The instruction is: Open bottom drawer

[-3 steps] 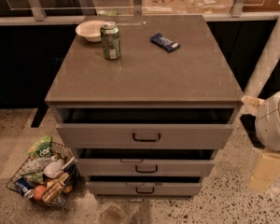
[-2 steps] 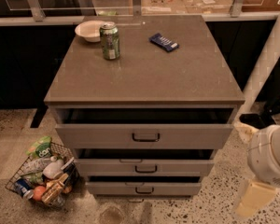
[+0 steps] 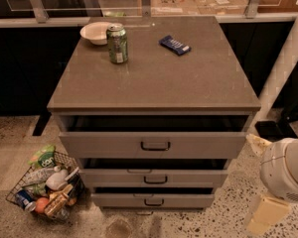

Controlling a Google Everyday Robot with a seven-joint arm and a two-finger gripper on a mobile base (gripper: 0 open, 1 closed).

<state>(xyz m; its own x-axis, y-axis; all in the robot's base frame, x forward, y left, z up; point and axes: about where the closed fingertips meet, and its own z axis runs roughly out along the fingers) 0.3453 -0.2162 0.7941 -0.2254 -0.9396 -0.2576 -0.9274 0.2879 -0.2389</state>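
The bottom drawer (image 3: pixel 153 200) is the lowest and narrowest of three grey fronts on the cabinet, with a small dark bar handle (image 3: pixel 153 203) at its centre. A dark gap shows above it. The mid-sized drawer (image 3: pixel 154 178) and the widest top drawer (image 3: pixel 154 145) sit above, each with a dark gap over it. My gripper (image 3: pixel 264 216) shows as a beige piece under the white round arm joint (image 3: pixel 285 170) at the lower right. It is to the right of the cabinet, about level with the bottom drawer, and touches nothing.
On the cabinet top (image 3: pixel 154 78) stand a white bowl (image 3: pixel 96 32), a green can (image 3: pixel 117 43) and a blue packet (image 3: pixel 174 44). A wire basket (image 3: pixel 44 187) of groceries sits on the floor at the left. A white post (image 3: pixel 283 68) rises at the right.
The arm's white joint and the beige piece have moved down along the cabinet's right side. The drawers and the things on top have not moved.
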